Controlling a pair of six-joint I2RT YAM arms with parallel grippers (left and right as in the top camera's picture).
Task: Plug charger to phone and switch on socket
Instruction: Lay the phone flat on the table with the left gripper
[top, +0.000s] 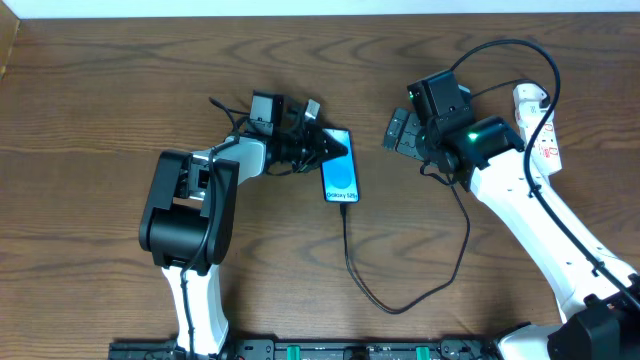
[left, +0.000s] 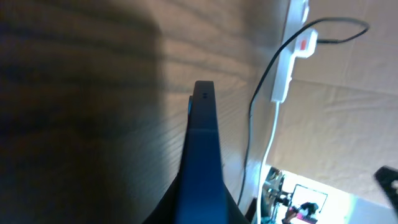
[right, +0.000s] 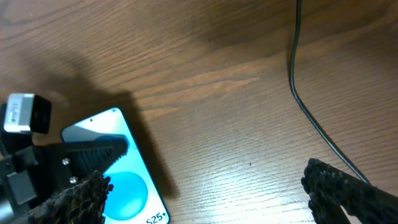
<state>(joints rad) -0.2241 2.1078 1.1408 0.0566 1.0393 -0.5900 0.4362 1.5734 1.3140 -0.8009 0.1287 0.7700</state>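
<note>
The phone (top: 340, 172) is held just above the wooden table with its blue screen up. My left gripper (top: 308, 146) is shut on its far end. In the left wrist view the phone (left: 202, 155) shows edge-on between the jaws. The charger's thin black cable (top: 400, 300) runs from the phone's near edge, loops toward the front and rises to the socket (top: 540, 125), a white power strip at the right that is partly hidden by my right arm. My right gripper (top: 400, 130) is open and empty, right of the phone. In the right wrist view (right: 211, 199) its fingers are wide apart, with the phone (right: 121, 186) at the left.
The socket (left: 292, 56) with a red mark, the black cable (left: 255, 106) and the strip's white cord (left: 273, 137) show in the left wrist view. The cable (right: 311, 106) crosses the table at the right of the right wrist view. The right arm (top: 540, 220) spans the table's right side.
</note>
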